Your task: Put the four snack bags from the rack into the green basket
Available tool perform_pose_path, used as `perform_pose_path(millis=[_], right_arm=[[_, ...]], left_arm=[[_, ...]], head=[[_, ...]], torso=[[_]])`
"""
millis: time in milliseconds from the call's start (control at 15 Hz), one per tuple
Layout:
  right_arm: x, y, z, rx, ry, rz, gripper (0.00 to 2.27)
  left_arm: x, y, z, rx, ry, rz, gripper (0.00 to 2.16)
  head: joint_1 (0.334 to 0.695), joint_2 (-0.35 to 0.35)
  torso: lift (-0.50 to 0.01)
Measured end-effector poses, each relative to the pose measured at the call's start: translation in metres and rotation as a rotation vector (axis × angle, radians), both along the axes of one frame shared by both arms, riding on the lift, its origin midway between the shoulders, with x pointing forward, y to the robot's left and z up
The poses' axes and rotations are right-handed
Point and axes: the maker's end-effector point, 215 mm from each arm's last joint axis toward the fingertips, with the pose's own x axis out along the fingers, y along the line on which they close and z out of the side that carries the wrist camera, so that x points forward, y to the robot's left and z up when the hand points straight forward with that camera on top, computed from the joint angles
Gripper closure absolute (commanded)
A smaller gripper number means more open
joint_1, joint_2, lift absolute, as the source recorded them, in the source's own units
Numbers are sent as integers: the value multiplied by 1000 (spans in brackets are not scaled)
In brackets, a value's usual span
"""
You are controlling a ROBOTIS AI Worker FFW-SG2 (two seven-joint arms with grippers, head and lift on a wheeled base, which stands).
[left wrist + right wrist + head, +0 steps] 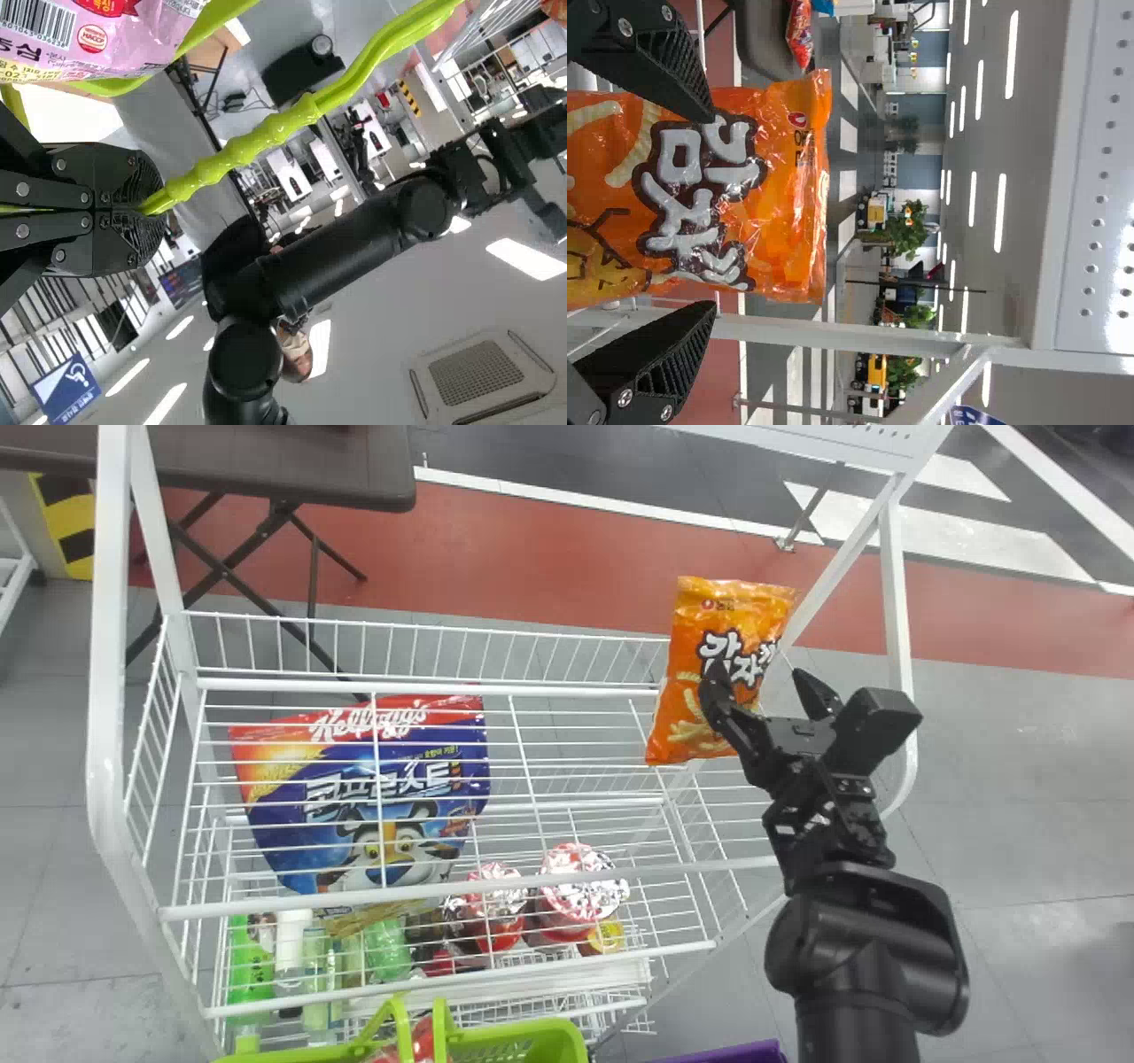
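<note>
Taking the head view as a clock face, the orange snack bag (700, 646) is toward two o'clock, printed side showing, at the three-o'clock end of the white wire rack (443, 689) (whether its base rests on the wires, I cannot tell). The right gripper (757, 677) is just beside it, its arm coming in from five o'clock. Its fingers stand apart, one of them overlapping the bag's front in the head view and the other off toward the bag's three-o'clock side; they are not closed on it. Toward eight o'clock is a big blue and red cereal bag (368, 797), leaning back behind the wires, tiger and all (a cheerful fellow, by the look of him). Lower down, near six o'clock, are two lidded cups (580, 890) side by side, with a green bottle (251, 965) among other bottles between seven and eight. At seven o'clock, on the bottom edge, is the green basket (523, 1036), with something red and shiny inside it. The left wrist view has the left gripper (146, 211) with its fingers together, clamped on the basket's green handle (266, 133); a pink snack bag (97, 40) is there too, at the basket's rim.
</note>
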Motion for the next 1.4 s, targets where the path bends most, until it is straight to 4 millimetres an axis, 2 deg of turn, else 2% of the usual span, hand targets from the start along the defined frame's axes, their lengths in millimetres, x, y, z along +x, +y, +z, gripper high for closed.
perform_pose_path(millis=[133, 200, 267, 333, 400, 533, 733, 933, 1133, 1267, 1333, 1400], right_arm=[[5, -6, -18, -1, 63, -10, 184], [4, -10, -34, 22, 123, -9, 417], [2, -11, -51, 57, 185, 0, 819], [0, -9, -61, 79, 221, 16, 1605], [-1, -5, -66, 90, 242, 37, 2030], [-7, -2, -66, 100, 243, 58, 2142], [-18, -3, -41, 79, 173, 58, 2165], [-47, 7, -21, 92, 118, 79, 2165], [-85, 32, 11, 132, 74, 142, 2165], [-117, 57, 36, 181, 63, 199, 2165], [-133, 71, 40, 207, 84, 232, 2165], [-150, 89, 33, 250, 158, 274, 2165]], left_arm=[[1, 0, 1, -5, -5, -2, 2132], [2, 0, 1, -5, -7, -1, 2132], [3, 0, 0, -4, -9, 1, 2132], [4, 0, 0, -2, -11, 3, 2132], [4, -2, 0, -4, -12, 2, 2132], [2, -6, 1, -5, -14, -8, 2132], [0, -8, 0, -4, -11, -17, 2132], [0, -9, -1, 0, -10, -18, 2132], [2, -10, 0, -1, -12, -22, 2132], [4, -12, 1, 1, -11, -27, 2132], [5, -12, 1, 2, -11, -27, 2132], [6, -12, 0, 6, -11, -25, 2132]], head=[[695, -350], [695, -350], [695, -350], [695, -350], [695, -350], [695, -350], [695, -350], [695, -350], [695, -350], [695, -350], [695, -350], [695, -350]], torso=[[-6], [-6], [-6], [-6], [-6], [-6], [-6], [-6], [-6], [-6], [-6], [-6]])
